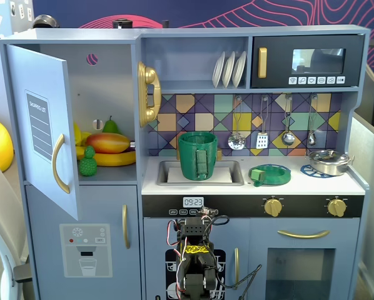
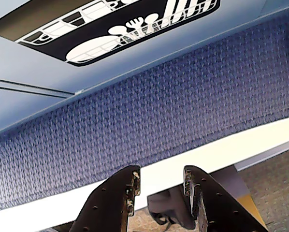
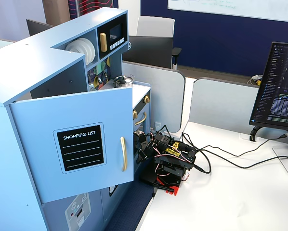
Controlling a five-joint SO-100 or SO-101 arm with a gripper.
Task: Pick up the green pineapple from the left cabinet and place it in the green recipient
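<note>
In a fixed view the green pineapple (image 1: 87, 164) stands on the shelf of the left cabinet (image 1: 109, 87), in front of a mango and bananas. The cabinet's door (image 1: 44, 128) with the shopping-list panel is swung open. The green recipient (image 1: 197, 154) stands upright in the sink, its ribbed handle facing the camera. My arm (image 1: 196, 259) is folded low in front of the kitchen, far below both. In the wrist view my gripper (image 2: 161, 174) is open with nothing between its fingers, pointing at blue carpet and a white table edge.
A mango (image 1: 107, 142), bananas and a green pear (image 1: 111, 125) share the shelf. A flat green dish (image 1: 269, 174) and a steel pot (image 1: 329, 161) sit on the counter. From the side, the open door (image 3: 81, 147) juts out beside my arm (image 3: 169, 159); a monitor (image 3: 279, 89) stands at the right.
</note>
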